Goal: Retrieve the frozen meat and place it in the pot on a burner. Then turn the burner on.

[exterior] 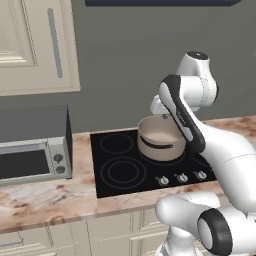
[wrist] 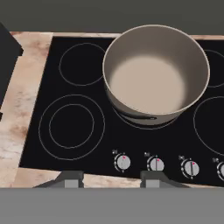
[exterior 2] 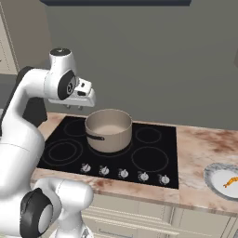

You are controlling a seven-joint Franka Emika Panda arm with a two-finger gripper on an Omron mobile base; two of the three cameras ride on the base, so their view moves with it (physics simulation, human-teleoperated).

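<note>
The beige-tan pot [wrist: 155, 74] stands upright on a round burner [wrist: 144, 124] in the middle of the black cooktop [wrist: 87, 144]. Its pale inside holds nothing, and its dark curved handle [exterior 2: 94, 137] faces the front. In the right base view my gripper [exterior 2: 74, 107] hangs above the cooktop, just left of the pot [exterior 2: 109, 130] and higher than its rim. The hand view looks down on the pot, and the gripper [wrist: 113, 179] is open with nothing between its fingertips [wrist: 72, 179].
Several knobs [wrist: 155, 165] line the cooktop's front edge. The larger double-ringed zone [wrist: 71, 127] lies at the front left. A grey toaster oven [exterior: 32, 150] stands on the counter to the left. A plate [exterior 2: 214, 179] with an orange item [exterior 2: 230, 181] sits at the right.
</note>
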